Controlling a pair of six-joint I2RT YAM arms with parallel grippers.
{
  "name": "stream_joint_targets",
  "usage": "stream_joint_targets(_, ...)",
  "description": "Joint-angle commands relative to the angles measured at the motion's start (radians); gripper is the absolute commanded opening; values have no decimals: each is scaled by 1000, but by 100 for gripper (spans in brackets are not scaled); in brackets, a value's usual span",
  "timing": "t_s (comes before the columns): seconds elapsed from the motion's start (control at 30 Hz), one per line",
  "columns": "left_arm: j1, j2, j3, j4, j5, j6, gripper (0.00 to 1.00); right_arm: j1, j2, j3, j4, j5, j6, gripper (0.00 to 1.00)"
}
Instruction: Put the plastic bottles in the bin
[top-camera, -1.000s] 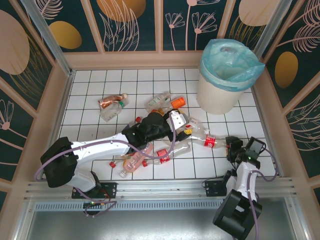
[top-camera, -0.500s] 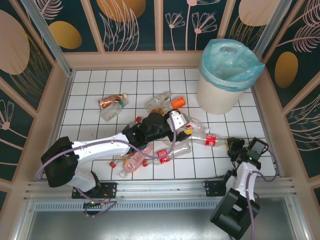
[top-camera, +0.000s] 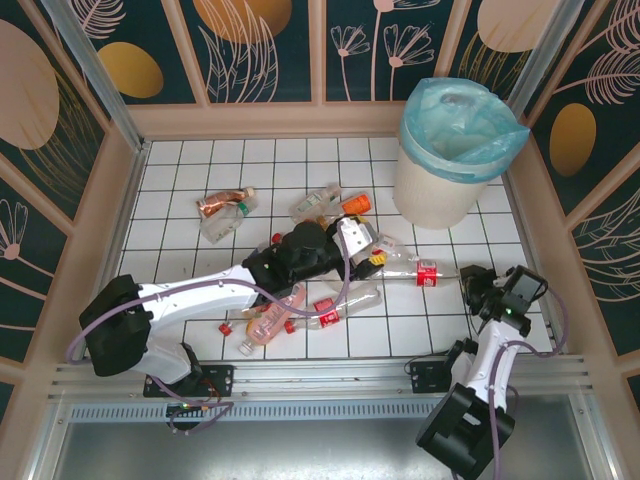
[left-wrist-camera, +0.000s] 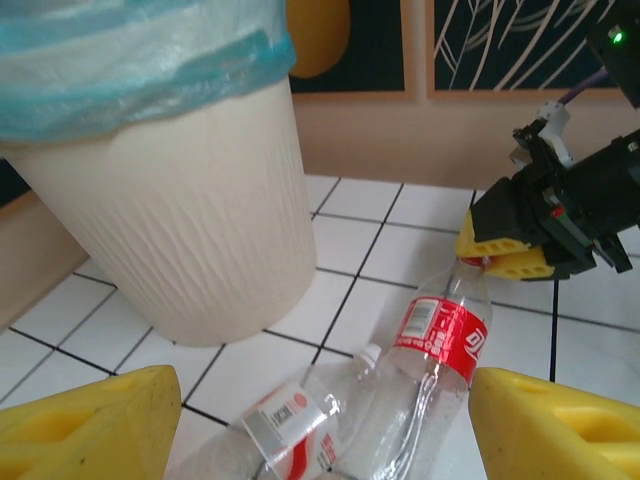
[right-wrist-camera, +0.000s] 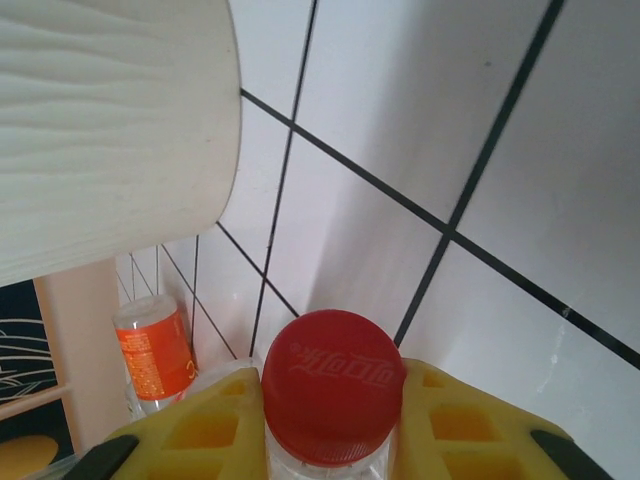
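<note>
Left side of the tiled worktop (top-camera: 180, 170) first: a crushed copper-pink bottle (top-camera: 214, 204) is lying about halfway between the near and far edges, with a clear squashed bottle (top-camera: 222, 227) right beside it. A bit further right and closer to the near edge, a pink bottle (top-camera: 268, 320) and a red-banded bottle (top-camera: 330, 306) lie next to each other, tucked partly under the left arm (top-camera: 200, 295). Around the middle, the left claw (top-camera: 372, 254) sits high over the tiles with its yellow fingers (left-wrist-camera: 90, 420) spread wide and nothing gripped between them. Its wrist cam looks down on a crumpled white-capped bottle (left-wrist-camera: 300, 420) lying just in front of it. Toward the far edge from there is an orange-label bottle (top-camera: 355, 205). Further right, the red-label bottle (top-camera: 425, 272) lies on its side with the cap end pointing at the right edge. The right claw (top-camera: 470, 282) is clamped on its red cap (right-wrist-camera: 330, 385), and the wrist cam shows the yellow pads (right-wrist-camera: 215, 425) pressed against both sides of it. Can't tell if the cap end is lifted off the tiles or not. The bin (top-camera: 430, 195) stands upright in the far right corner, with its blue-green bag folded over the rim. The gripped bottle is on the near side of it, close but not touching.
</note>
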Motion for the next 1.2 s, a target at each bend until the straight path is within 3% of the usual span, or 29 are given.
stream_joint_targets(0.0,-5,-44,46,23,-5,-13,76,11,-11,89,-58,22,-73,22)
stream_joint_targets(0.23,-5,-76,73,18,-17,-25,76,71,-3,215,-89,59,-109,18)
stream_joint_targets(0.5,-5,-103,122,-35,-67,-47,76,319,-54,338,-95,230,-101,12)
stream_joint_targets(0.7,-4,-115,191,-122,-206,-118,75,465,-59,455,-88,332,-107,0)
stream_joint_targets(0.93,-3,-135,259,-198,-350,-209,75,598,-13,635,-50,377,-133,0)
stream_joint_targets(1.17,20,-129,334,-226,-433,-260,72,748,155,937,-13,462,-196,0)
